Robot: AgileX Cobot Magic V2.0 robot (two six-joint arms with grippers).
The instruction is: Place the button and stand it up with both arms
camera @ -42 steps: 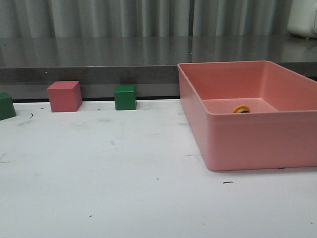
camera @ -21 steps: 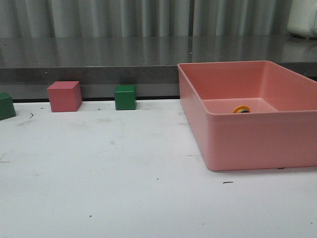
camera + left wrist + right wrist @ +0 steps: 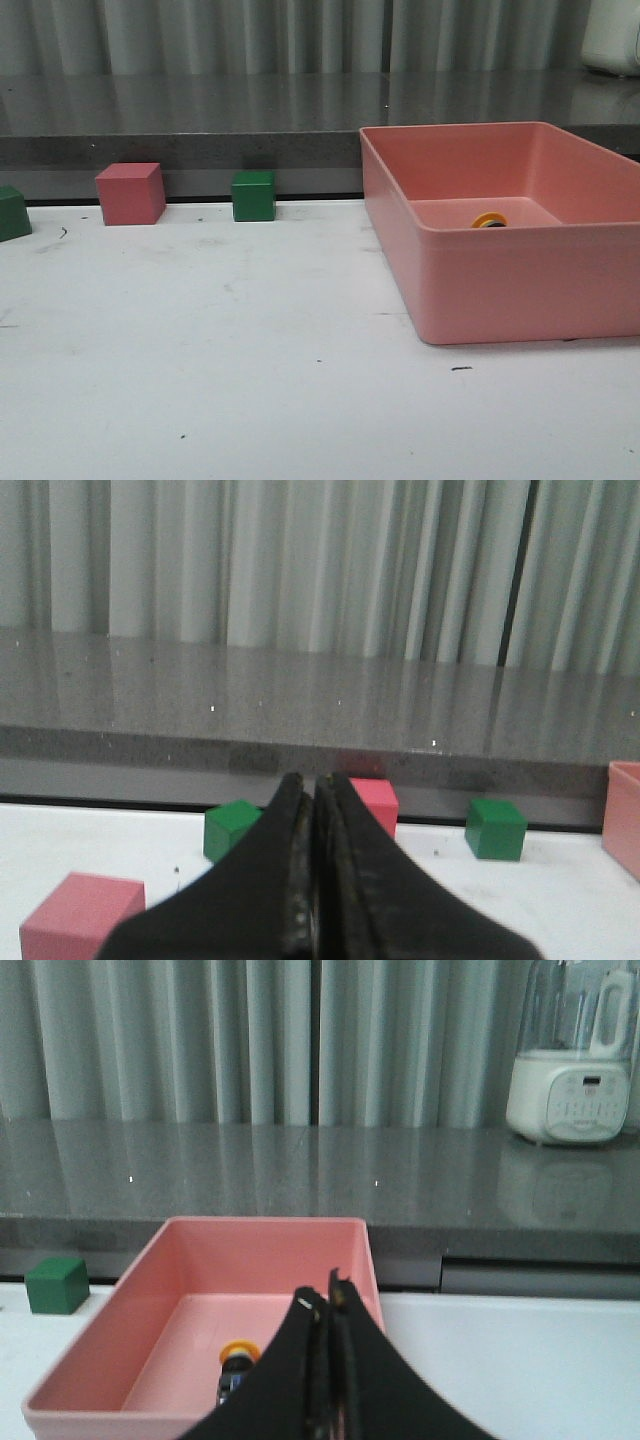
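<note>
The small push button with a yellow mushroom cap and a black body (image 3: 236, 1365) is seen inside the open pink plastic bin (image 3: 520, 285), lying on the bin's floor. In the front view only its yellow cap (image 3: 488, 220) shows above the near wall, towards the far part of the floor. In the right wrist view the cap is turned away from the camera and the dark body with a bluish end points towards it — the button appears to be lying on its side rather than standing.

The black two-fingered right gripper (image 3: 325, 1305) is seen with its fingers pressed together and nothing held between them; it is held apart from the button, on the near side of the bin. The black two-fingered left gripper (image 3: 312, 785) is likewise closed with nothing in it, over the white table (image 3: 200, 350). Neither arm is visible in the front view.

Along the far edge of the table, in front of the grey counter (image 3: 200, 105), a pink cube (image 3: 130, 193) and a green cube (image 3: 253, 196) are placed well apart from the bin; another green cube (image 3: 12, 213) is cut by the left edge. In the left wrist view a second pink cube (image 3: 80, 915) is visible nearer the gripper. A white appliance (image 3: 570, 1085) is standing on the counter.
</note>
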